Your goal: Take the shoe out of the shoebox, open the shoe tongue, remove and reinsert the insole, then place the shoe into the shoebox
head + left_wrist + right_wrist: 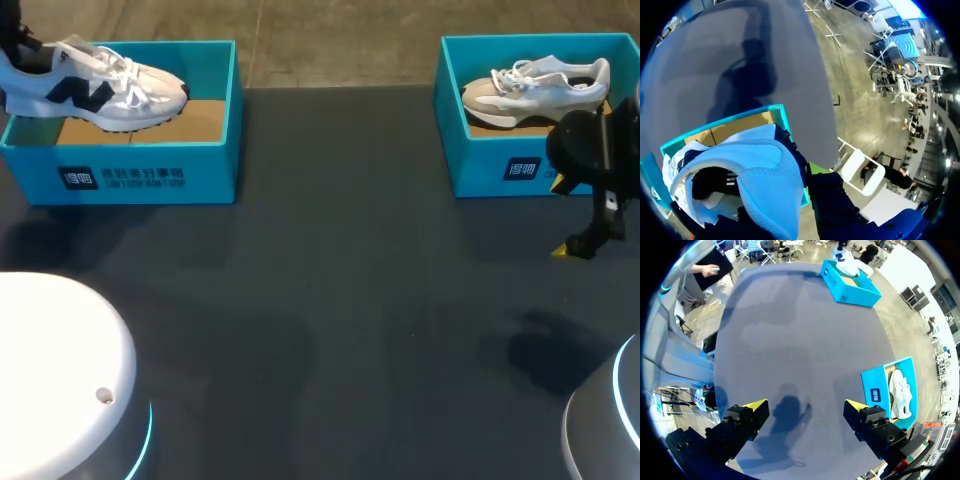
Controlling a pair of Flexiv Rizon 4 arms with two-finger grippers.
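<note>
Left gripper (15,45) sat at the heel of the shoe (100,90) over the far-left shoebox (150,175), toe pointing right; shoe held in its grip. Right gripper (805,405) hung spread apart, well off to the right.

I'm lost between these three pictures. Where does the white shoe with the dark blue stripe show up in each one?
Head view: the shoe is at the far left, over the blue box there.
Left wrist view: the shoe is close up, over that same blue box.
Right wrist view: the shoe is tiny, far ahead of the right claw, at the farther blue box.
Shared landmark: that blue box.
</note>
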